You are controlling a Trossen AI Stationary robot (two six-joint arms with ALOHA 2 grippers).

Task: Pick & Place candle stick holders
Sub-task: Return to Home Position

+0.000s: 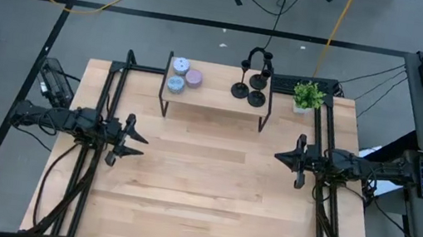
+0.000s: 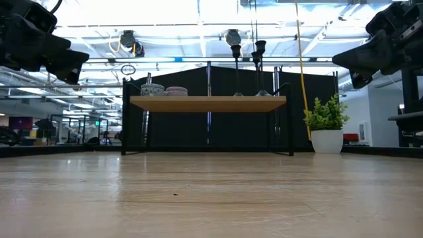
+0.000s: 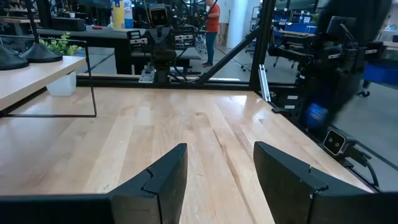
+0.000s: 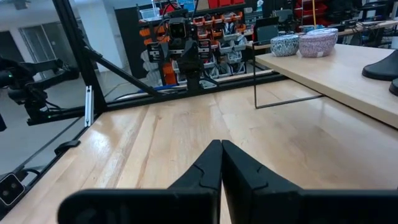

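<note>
Three black candle stick holders (image 1: 251,87) stand on their round disc bases at the right end of a raised wooden shelf (image 1: 215,94) at the table's far middle. Their stems show in the low view (image 2: 236,66), and two bases (image 3: 40,53) show in the left wrist view. My left gripper (image 1: 140,143) waits level at the table's left side, open, with nothing between its fingers (image 3: 217,168). My right gripper (image 1: 277,155) waits level at the right side, shut on nothing (image 4: 221,149). Both are far from the shelf.
Three round candle tins (image 1: 182,76) sit on the shelf's left end (image 4: 311,43). A small potted plant (image 1: 308,95) stands on the table to the right of the shelf. Black frame rails (image 1: 110,95) run along both table sides. Bare wood lies between the grippers.
</note>
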